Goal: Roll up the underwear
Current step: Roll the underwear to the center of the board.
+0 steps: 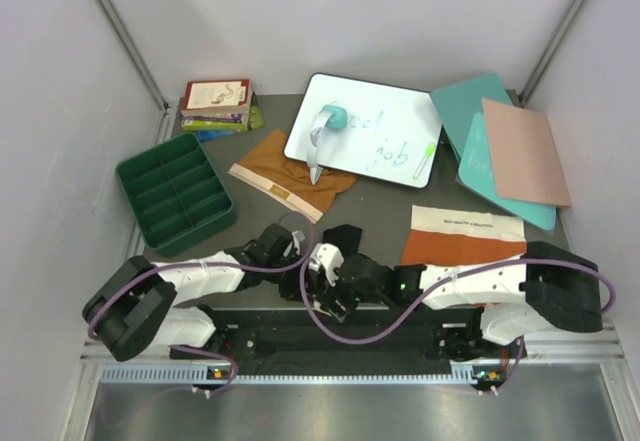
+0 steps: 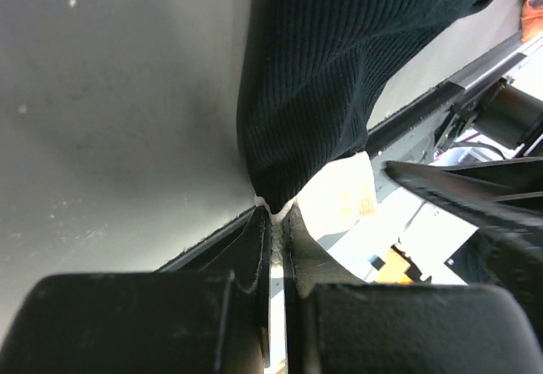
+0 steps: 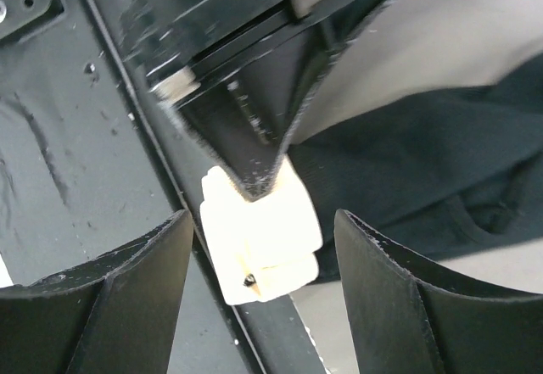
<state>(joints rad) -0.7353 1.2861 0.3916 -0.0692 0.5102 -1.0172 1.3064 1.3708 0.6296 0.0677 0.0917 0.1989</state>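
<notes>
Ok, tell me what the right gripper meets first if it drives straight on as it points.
Most likely the cream waistband of the black underwear, framed between its open jaws and pinched by the left gripper just above; depth is hard to judge.

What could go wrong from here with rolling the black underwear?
The left gripper pinches only a thin edge of the cream waistband on the black underwear, so the cloth may slip out.
The open right gripper straddles that same spot; closing could strike the left fingers.
The cloth lies by the rail at the table's near edge and might snag there.
</notes>
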